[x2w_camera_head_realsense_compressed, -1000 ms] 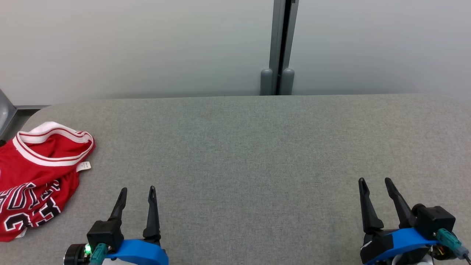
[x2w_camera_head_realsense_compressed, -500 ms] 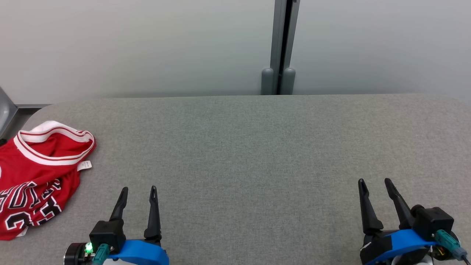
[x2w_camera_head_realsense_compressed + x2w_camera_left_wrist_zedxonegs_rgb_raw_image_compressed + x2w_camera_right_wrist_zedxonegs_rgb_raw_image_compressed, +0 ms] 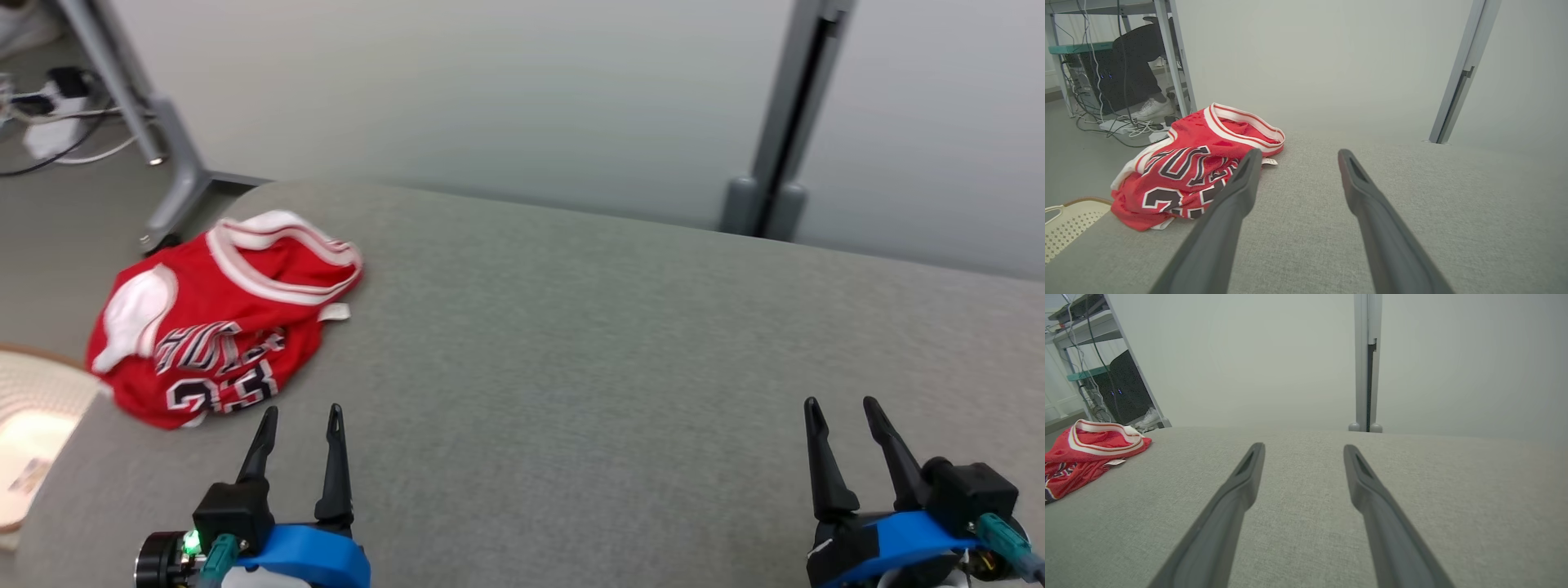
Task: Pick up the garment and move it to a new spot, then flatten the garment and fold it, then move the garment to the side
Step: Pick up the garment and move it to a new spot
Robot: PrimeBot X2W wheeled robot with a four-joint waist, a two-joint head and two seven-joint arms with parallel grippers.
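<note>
The garment (image 3: 220, 318) is a red jersey with white trim and dark lettering, crumpled at the far left corner of the grey padded table (image 3: 588, 351). It also appears in the left wrist view (image 3: 1192, 163) and at the left edge of the right wrist view (image 3: 1090, 453). My left gripper (image 3: 300, 412) hovers open just in front of and to the right of the garment, apart from it. My right gripper (image 3: 841, 404) stands open over the table's near right, holding nothing.
A pale perforated basket (image 3: 33, 408) sits off the table's left edge, also seen in the left wrist view (image 3: 1069, 222). A grey post (image 3: 788, 122) stands behind the table against a pale wall. A desk leg (image 3: 155, 122), cables and a person's foot (image 3: 1151, 110) lie beyond the left corner.
The head camera has turned to the left, so the garment now sits further into the picture. Both grippers keep their open pose and the garment lies as before.
</note>
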